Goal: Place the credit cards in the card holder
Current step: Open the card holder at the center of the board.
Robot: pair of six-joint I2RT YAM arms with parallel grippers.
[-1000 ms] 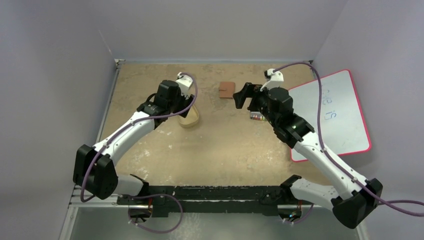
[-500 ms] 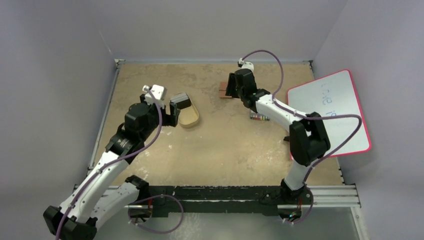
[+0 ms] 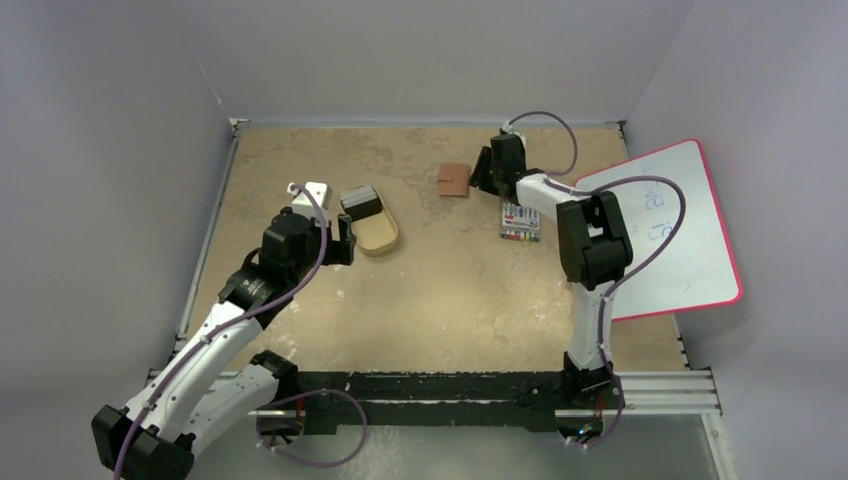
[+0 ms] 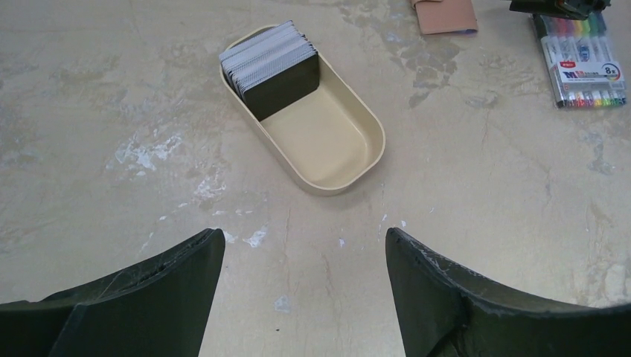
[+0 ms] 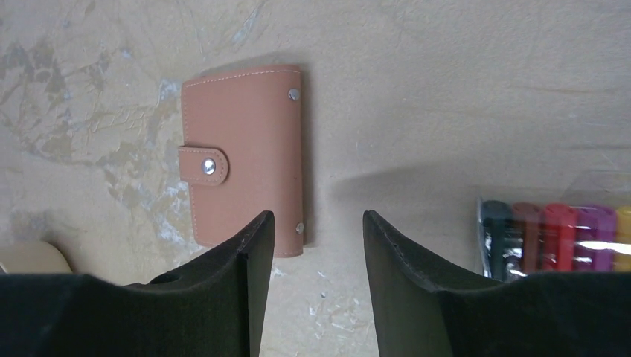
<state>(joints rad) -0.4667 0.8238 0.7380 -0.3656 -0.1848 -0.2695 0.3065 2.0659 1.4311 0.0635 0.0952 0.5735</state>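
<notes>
The left end effector (image 4: 305,245) is seen with its fingers wide apart and nothing is held between them; it is raised above the surface (image 3: 450,300), near an oval tan tray (image 4: 327,134). The credit cards (image 4: 269,65) are packed upright at the far end of this tray. The right end effector (image 5: 316,223) is partly opened, and its gap is empty. Just in front of its left finger the card holder (image 5: 245,156) is laid flat, closed, with the snap strap fastened; whether it is touched cannot be told. A pack of markers (image 4: 584,63) is placed to its right. The surface is beige and worn. A pink-framed whiteboard (image 3: 665,235) is laid at the right edge, and pale grey walls (image 3: 430,50) are seen around.
</notes>
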